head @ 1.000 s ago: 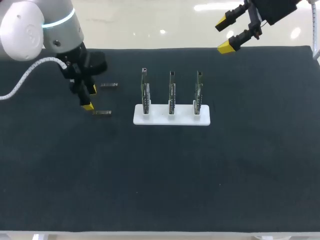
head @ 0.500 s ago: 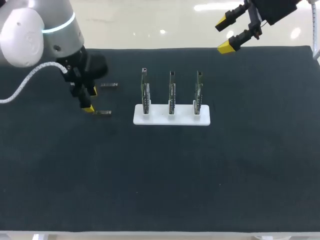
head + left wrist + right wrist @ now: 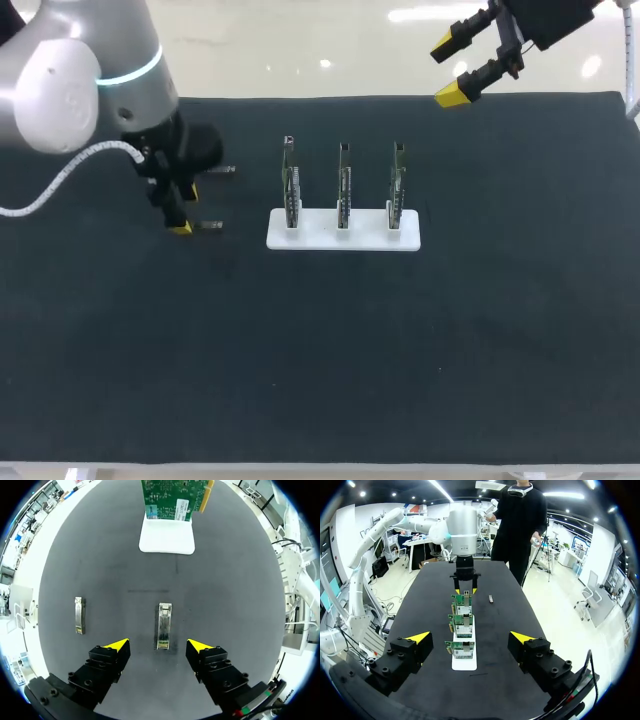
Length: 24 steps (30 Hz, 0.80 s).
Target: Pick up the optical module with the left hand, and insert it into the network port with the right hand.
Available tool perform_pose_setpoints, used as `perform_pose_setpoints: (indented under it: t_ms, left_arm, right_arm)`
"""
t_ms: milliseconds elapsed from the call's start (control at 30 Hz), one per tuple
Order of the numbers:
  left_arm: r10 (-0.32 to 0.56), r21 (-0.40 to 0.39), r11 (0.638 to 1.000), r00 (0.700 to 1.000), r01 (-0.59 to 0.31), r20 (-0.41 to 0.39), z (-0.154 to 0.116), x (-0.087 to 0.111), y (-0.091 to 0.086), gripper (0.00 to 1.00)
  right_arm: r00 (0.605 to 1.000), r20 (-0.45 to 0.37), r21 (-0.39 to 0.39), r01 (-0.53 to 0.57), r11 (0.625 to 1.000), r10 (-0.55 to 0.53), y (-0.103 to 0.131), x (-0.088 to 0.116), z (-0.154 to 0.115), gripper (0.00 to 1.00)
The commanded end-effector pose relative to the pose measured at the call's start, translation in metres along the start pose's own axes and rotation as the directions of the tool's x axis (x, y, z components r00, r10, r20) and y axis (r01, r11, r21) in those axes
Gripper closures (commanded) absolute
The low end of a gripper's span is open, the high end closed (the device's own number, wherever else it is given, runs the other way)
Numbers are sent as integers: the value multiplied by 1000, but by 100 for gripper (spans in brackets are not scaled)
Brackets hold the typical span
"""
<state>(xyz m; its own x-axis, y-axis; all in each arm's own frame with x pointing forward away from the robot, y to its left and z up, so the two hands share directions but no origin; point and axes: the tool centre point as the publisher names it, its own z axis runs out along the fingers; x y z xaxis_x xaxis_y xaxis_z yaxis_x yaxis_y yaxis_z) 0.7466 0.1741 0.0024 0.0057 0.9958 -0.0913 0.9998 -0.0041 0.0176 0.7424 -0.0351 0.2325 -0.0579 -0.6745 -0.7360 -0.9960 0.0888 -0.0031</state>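
One slim silver metal optical module (image 3: 164,626) lies flat on black cloth surface (image 3: 320,340), between spread fingers (image 3: 116,645) of left gripper (image 3: 158,645), newly lowered over it; grasp likely next. Right gripper (image 3: 455,70): fingers spread, held high, idle.

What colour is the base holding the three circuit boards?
White. The base shows best in the head view.
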Motion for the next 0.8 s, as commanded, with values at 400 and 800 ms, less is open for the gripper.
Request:
perform_pose_setpoints:
  t_ms: [400, 800]
  left_arm:
    - [-6, -8, 1000, 1000, 6, -5, 9, -2, -2, 0]
    - [-7, -13, 1000, 1000, 7, -11, 12, -2, -2, 3]
  right_arm:
    - [1000, 2, 1, 1, 1000, -1, 0, 0, 0, 0]
    - [1000, 2, 1, 1, 1000, -1, 0, 0, 0, 0]
